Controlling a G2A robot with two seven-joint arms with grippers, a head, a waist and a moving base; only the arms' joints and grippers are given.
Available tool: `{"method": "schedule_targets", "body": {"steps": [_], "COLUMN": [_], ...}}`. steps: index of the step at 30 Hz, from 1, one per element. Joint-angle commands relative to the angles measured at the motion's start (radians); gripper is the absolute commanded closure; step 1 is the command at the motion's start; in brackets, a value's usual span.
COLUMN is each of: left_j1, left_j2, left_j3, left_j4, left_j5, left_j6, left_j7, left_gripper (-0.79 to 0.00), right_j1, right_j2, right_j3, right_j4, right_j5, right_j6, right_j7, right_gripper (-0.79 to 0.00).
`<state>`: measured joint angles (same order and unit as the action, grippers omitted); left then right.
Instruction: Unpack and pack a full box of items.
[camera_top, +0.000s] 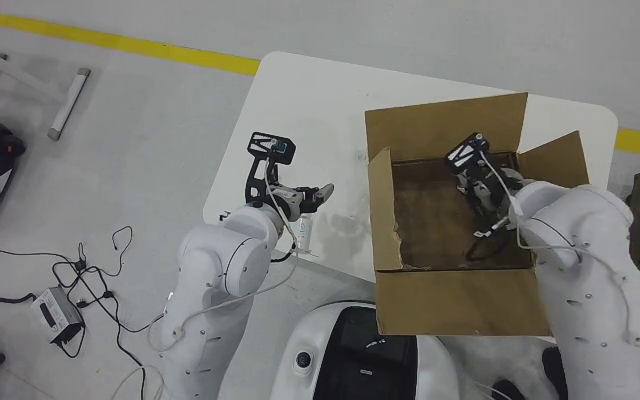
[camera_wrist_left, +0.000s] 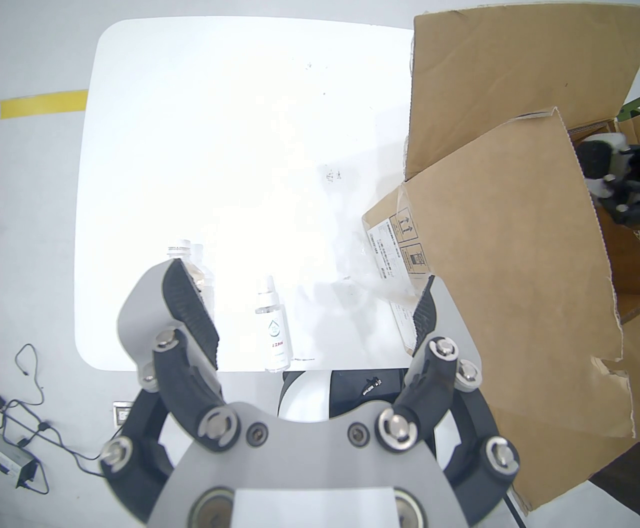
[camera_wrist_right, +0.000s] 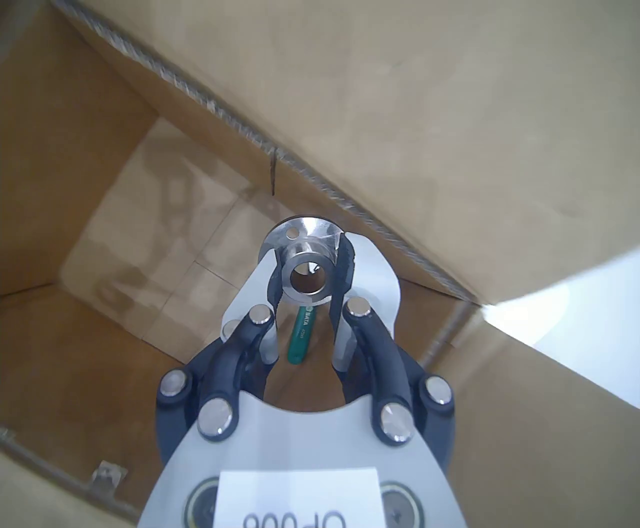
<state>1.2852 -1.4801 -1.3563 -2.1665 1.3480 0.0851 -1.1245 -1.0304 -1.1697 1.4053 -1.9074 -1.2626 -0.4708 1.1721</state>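
Note:
The open cardboard box (camera_top: 440, 290) stands on the right side of the white table (camera_top: 310, 110), flaps up. Inside it my right gripper (camera_wrist_right: 310, 257) is shut on a shiny metal flanged sleeve (camera_wrist_right: 305, 274), held above the box floor. Below the sleeve a green-handled tool (camera_wrist_right: 299, 342) lies on the floor of the box. My left gripper (camera_wrist_left: 305, 295) hangs open with nothing in it over the table's front edge, left of the box (camera_wrist_left: 500, 260). Just beyond it a clear water bottle (camera_wrist_left: 192, 262) and a small white spray bottle (camera_wrist_left: 272, 325) lie on the table.
The box's tall flaps (camera_top: 450, 125) stand around the right arm. Bare table spreads behind the two bottles (camera_wrist_left: 225, 125). Cables and a power brick (camera_top: 55, 310) lie on the floor to the left, below the table edge.

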Motion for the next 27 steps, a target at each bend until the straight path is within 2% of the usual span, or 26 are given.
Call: {"method": "schedule_targets", "body": {"steps": [1,9,21,27], "left_j1": [0.000,0.000,0.000,0.000], "left_j2": [0.000,0.000,0.000,0.000], "left_j3": [0.000,0.000,0.000,0.000], "left_j4": [0.000,0.000,0.000,0.000], "left_j5": [0.000,0.000,0.000,0.000], "left_j6": [0.000,0.000,0.000,0.000], "left_j7": [0.000,0.000,0.000,0.000], "left_gripper": [-0.785,-0.785,-0.785,-0.785], "right_j1": [-0.027,-0.092,-0.101,-0.103], "right_j2": [0.007,0.025,0.026,0.034], "right_j3": [0.059,0.189,0.190,0.250], "right_j4": [-0.050,-0.150,-0.153,-0.238], "right_j5": [0.039,0.123,0.114,0.113], "right_j6": [-0.009,-0.018,-0.010,0.040], "right_j7": [0.002,-0.024,-0.049,-0.093], "right_gripper": [0.000,0.000,0.000,0.000]}}
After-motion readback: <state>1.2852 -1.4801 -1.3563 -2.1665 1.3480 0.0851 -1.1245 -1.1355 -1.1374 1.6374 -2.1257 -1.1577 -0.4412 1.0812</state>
